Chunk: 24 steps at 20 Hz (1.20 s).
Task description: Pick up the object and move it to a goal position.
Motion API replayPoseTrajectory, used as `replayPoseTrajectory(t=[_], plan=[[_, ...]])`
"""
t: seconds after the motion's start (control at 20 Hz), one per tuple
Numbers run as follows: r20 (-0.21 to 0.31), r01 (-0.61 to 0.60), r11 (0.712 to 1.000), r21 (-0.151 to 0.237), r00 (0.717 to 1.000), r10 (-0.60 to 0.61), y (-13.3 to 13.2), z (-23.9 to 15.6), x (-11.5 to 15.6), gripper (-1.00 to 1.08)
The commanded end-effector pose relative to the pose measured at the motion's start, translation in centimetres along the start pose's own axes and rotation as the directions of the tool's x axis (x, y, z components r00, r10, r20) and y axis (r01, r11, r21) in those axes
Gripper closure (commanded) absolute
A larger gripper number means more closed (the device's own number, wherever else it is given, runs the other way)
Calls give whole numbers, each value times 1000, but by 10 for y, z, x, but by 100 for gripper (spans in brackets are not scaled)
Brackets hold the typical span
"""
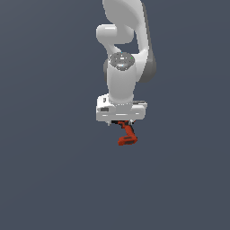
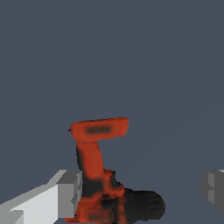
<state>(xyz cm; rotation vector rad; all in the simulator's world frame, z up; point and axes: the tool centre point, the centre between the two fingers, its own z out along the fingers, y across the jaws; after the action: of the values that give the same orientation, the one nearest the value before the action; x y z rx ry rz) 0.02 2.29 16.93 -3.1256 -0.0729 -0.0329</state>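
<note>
The object, a small red drill (image 1: 127, 135) with a black nose, sits directly under my white gripper hand (image 1: 120, 122) in the exterior view. Only its handle and battery block stick out below the hand there. The wrist view shows the drill (image 2: 94, 157) between my fingers, with its flat battery block toward the middle of the picture and its black nose (image 2: 142, 205) pointing right. My gripper (image 2: 142, 190) is open. One grey finger (image 2: 70, 192) is right against the drill's body. The other finger (image 2: 213, 189) stands well apart from it, with a wide gap on that side.
A plain dark grey-blue surface (image 1: 49, 170) fills everything around the arm. The white arm (image 1: 122, 54) rises straight above the gripper. No other objects, edges or a goal marker show in either view.
</note>
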Motion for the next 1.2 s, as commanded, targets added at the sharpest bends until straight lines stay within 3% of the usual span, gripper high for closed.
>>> replayPoseTrajectory(t=[0.0, 0.7, 1.15], plan=[[0, 0, 1000, 0, 1000, 0, 0, 0, 0, -60], [23, -62, 998, 4, 998, 62, 11, 8, -9, -60], [22, -218, 976, 30, 976, 217, 9, 22, -19, -60]])
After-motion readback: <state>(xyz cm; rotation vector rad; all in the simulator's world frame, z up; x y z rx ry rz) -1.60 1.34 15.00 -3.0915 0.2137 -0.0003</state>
